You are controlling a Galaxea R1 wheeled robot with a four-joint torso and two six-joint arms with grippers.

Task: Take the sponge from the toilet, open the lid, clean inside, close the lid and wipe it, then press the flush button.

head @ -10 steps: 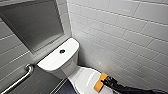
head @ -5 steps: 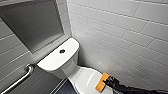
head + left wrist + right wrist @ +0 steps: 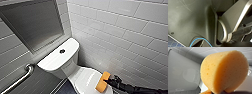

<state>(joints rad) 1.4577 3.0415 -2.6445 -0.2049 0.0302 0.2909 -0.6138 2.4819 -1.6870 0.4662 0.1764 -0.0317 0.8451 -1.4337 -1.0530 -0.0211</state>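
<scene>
The white toilet (image 3: pixel 58 65) stands against the tiled wall, its round dark flush button (image 3: pixel 62 51) in the middle of the cistern top. The lid (image 3: pixel 85 79) is down over the bowl. My right gripper (image 3: pixel 108 81) comes in from the right, low over the lid's right side, and is shut on the orange-yellow sponge (image 3: pixel 102 82). In the right wrist view the sponge (image 3: pixel 224 72) looms large and squeezed, with the glossy lid (image 3: pixel 183 72) behind it. The left wrist view looks onto my own dark housing (image 3: pixel 190 21).
A metal grab bar (image 3: pixel 21 76) runs along the wall left of the cistern. A recessed grey panel (image 3: pixel 32 23) sits above it. White tiled wall (image 3: pixel 120 32) closes in on the right, close to the lid. Dark tiled floor (image 3: pixel 56 87) lies beside the bowl.
The right gripper has carried the sponge a little to the right across the lid. The toilet and camera have stayed put.
</scene>
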